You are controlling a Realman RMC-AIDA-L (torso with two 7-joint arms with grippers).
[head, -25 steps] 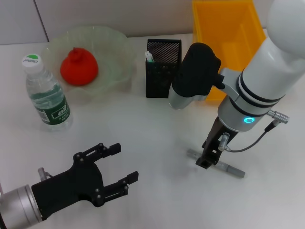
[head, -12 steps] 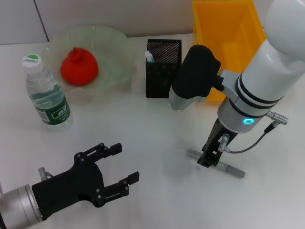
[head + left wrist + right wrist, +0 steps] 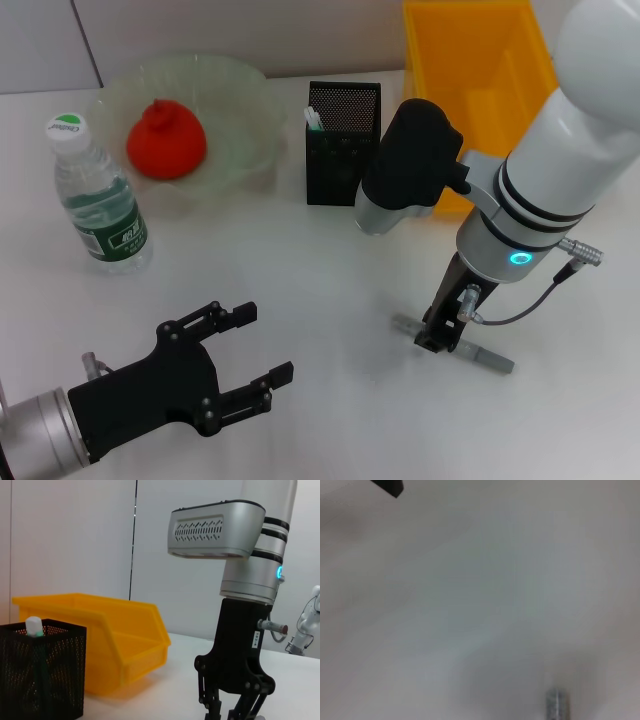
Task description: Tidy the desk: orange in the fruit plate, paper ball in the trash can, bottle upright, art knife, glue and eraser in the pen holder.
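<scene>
Glue point(image 3: 487, 354) flat on table point(image 3: 330, 270), long axis left-right, right end effector point(image 3: 437, 338) straddling its middle, grip unclear, left end effector point(image 3: 255, 355) spread open, idle.

R pincer point(image 3: 441, 338) | closing over glue point(image 3: 455, 342) | rest unchanged

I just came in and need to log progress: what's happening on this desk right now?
The right gripper is down on the glue, which lies flat on the white desk. The left gripper hangs open near the front, holding nothing. The orange already sits in the fruit plate, the bottle stands upright, and something white-tipped stands in the pen holder.
</scene>
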